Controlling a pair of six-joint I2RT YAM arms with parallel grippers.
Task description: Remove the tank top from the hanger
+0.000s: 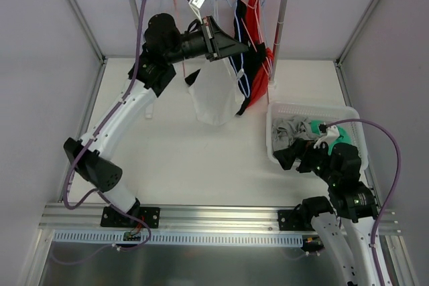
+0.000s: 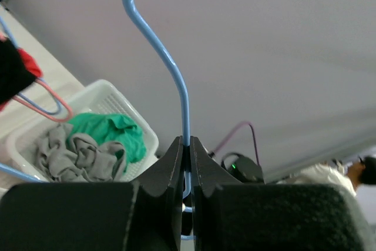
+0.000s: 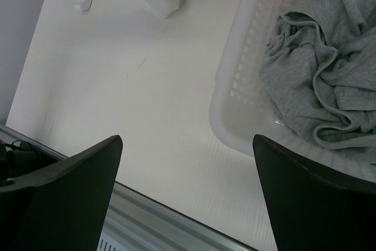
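Blue wire hanger (image 2: 176, 80) is pinched at its neck by my left gripper (image 2: 186, 142), jaws pressed tight on it. The white tank top (image 1: 214, 95) hangs below, left of the white basket (image 1: 315, 106). My right gripper (image 3: 185, 145) hovers over the basket's near-left corner, jaws spread wide.

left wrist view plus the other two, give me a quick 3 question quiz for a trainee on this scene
1. True or false: the left pincer is shut on the wire of the blue hanger.
2. Fill in the blank: the basket holds a grey garment and a ____ one.
3. Pick one: the right pincer is A) open and holding nothing, B) shut on the grey garment, C) shut on the basket's rim.

Key: 1 true; 2 green; 3 A.
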